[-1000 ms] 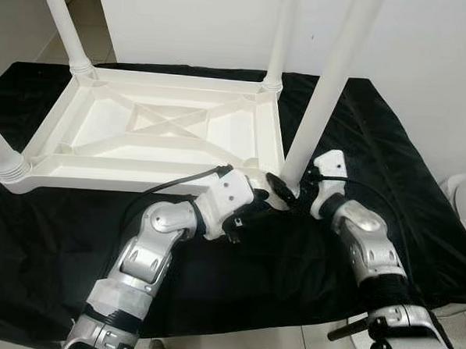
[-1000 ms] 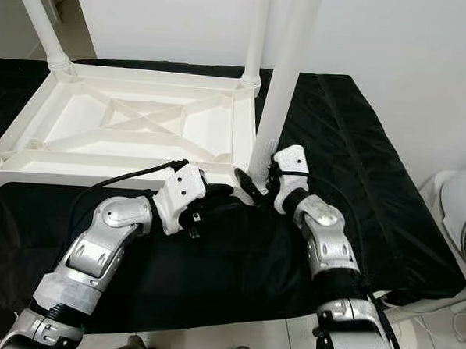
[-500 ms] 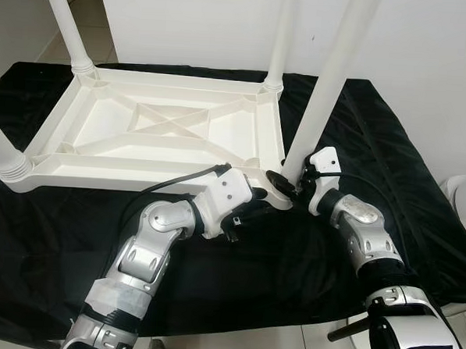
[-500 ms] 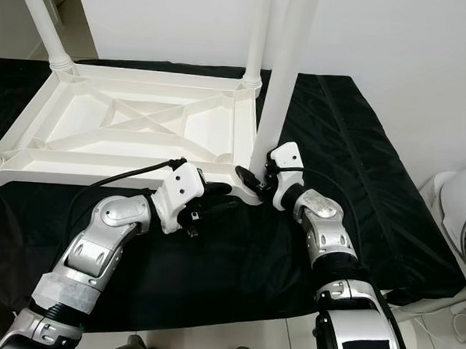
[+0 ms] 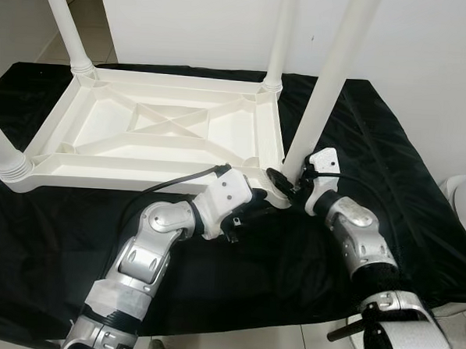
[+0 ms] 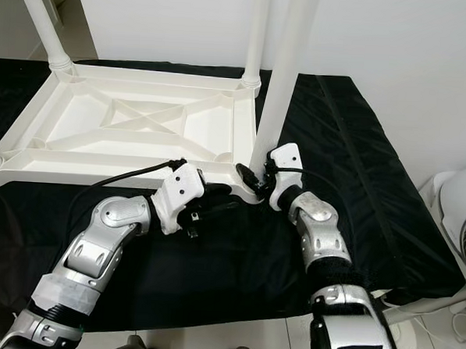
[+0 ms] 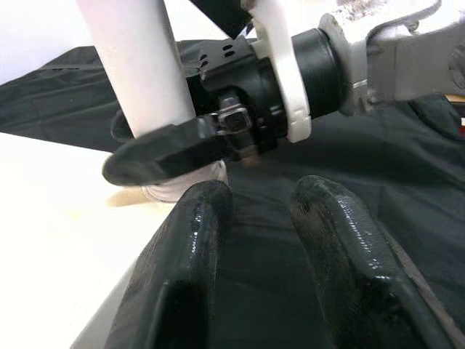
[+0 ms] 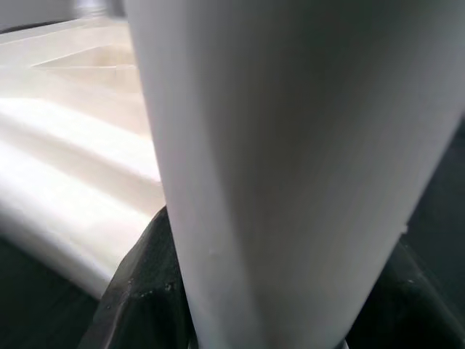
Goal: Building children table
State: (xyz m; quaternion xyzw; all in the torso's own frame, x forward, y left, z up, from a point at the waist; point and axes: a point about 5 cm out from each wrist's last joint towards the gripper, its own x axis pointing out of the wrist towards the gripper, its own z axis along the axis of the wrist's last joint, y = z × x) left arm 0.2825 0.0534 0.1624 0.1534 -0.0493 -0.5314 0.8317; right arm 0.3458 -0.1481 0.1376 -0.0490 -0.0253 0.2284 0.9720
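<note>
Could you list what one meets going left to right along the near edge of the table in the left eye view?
Near-left leg → left gripper → near-right leg, with the right gripper at its base → black cloth.

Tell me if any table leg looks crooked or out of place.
The near-right leg at the upturned tabletop corner leans, while the back-right leg stands straighter. The right pincer grips its base; it may not be seated.
</note>
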